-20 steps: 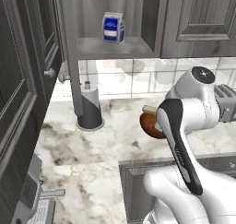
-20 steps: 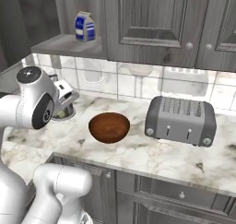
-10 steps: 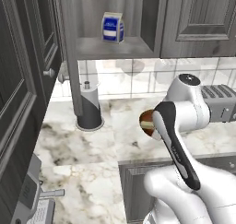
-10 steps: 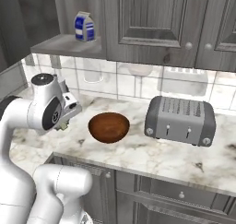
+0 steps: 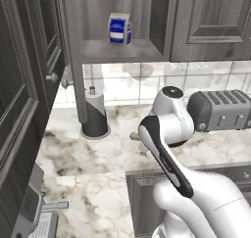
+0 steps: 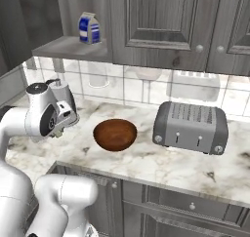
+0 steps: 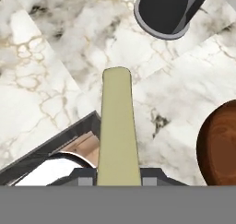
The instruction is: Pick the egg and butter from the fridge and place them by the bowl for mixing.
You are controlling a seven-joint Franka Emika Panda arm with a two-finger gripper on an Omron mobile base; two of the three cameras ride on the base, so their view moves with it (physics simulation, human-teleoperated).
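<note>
My gripper [image 7: 118, 178] is shut on the butter [image 7: 118, 126], a slim pale yellow-green stick that juts forward from between the fingers. It hangs a little above the marble counter [image 7: 50, 75], left of the bowl [image 6: 115, 133], a round dark reddish-brown dish whose rim [image 7: 220, 144] shows at the right edge of the hand view. In the left base view the butter's tip [image 5: 133, 135] pokes out left of the arm, which covers most of the bowl. In the right base view the gripper [image 6: 60, 128] sits low beside the bowl. The egg and the fridge are out of view.
A dark-based paper towel holder [image 5: 94, 115] stands at the back left, its base [image 7: 163, 11] just ahead of the butter. A grey toaster [image 6: 191, 127] sits right of the bowl. A milk carton [image 5: 119, 29] is on the open shelf above. The counter's front edge [image 7: 55, 142] lies under the hand.
The arm has swung left and down over the counter with the butter still held. The hand now sits lower, beside the bowl. The base has not moved.
</note>
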